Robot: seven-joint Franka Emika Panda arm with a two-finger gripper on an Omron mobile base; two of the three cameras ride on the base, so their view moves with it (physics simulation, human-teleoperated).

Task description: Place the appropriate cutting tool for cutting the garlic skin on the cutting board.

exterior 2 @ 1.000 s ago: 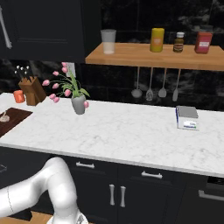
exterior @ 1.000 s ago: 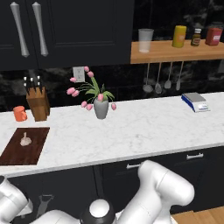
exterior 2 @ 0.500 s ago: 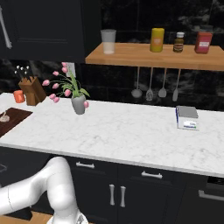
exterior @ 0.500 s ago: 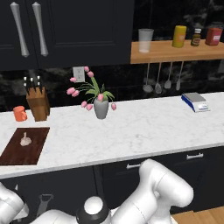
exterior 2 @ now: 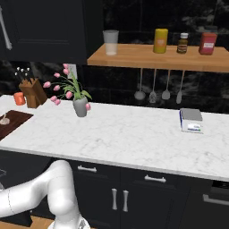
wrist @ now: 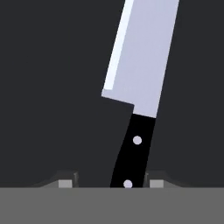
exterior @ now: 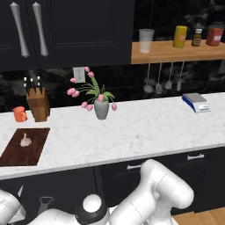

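Observation:
In the hand view the cutting tool [wrist: 133, 144] lies very close on a dark surface: a black handle with silver rivets and a silver blade pointing up and away. My gripper [wrist: 109, 183] is open, and its fingertips [wrist: 65, 183] stand on either side of the handle's end, with a gap on the left side. The garlic [exterior: 25, 140] rests on the dark reddish-brown cutting board [exterior: 17, 154] at the counter's left end. From the right base view the garlic [exterior 2: 4, 119] and the board [exterior 2: 13, 121] sit at the left edge.
A wooden knife block [exterior: 38, 103] and an orange cup [exterior: 19, 114] stand behind the board. A vase of pink tulips [exterior: 101, 107] is mid-counter and a scale [exterior: 196, 102] far right. A grey peeler [exterior: 44, 203] lies below counter level, beside my arm.
My arm's lower joint has shifted slightly to the left below the counter. Nothing on the counter has moved.

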